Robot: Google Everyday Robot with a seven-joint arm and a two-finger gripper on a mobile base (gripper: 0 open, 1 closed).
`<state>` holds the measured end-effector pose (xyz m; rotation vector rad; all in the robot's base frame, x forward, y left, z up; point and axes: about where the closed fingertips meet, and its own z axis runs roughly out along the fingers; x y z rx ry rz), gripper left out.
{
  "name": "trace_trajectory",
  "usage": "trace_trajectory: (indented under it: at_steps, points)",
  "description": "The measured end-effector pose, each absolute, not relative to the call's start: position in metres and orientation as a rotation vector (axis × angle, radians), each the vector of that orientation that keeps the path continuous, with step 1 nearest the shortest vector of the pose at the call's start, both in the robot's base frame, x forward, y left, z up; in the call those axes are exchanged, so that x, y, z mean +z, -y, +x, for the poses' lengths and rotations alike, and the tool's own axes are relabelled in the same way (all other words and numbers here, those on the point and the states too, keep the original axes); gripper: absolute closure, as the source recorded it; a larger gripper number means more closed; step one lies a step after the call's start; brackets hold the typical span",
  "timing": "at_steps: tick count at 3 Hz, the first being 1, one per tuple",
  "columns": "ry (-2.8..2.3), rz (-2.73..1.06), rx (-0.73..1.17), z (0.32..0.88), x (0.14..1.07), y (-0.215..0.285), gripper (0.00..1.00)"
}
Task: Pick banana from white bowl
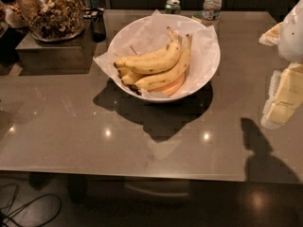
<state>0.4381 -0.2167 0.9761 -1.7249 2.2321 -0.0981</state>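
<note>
The white bowl (201, 85) stands at the middle back of the table, lined with crinkled white paper. A bunch of yellow bananas (158, 65) lies in it, stems pointing up and to the right, on top of an orange fruit (171, 87). My gripper (280, 103) is at the right edge of the view, cream-coloured, hanging above the table well to the right of the bowl and apart from it. It holds nothing that I can see. The white arm housing (292, 32) shows above it.
A big glass jar of brown snacks (51, 11) stands on a raised block at the back left. A green can (173, 6) and a water bottle (211, 4) stand behind the bowl. The table's front edge (142, 173) runs across below.
</note>
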Motion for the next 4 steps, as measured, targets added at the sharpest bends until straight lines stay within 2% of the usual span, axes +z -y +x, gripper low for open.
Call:
trace_trajectory:
  at_steps: [2,4]
  points:
    - [-2.202,-1.732,-0.096,0.443,0.981,0.213,0.0]
    - [-1.963,-1.959,0.034,0.492,0.996,0.158,0.0]
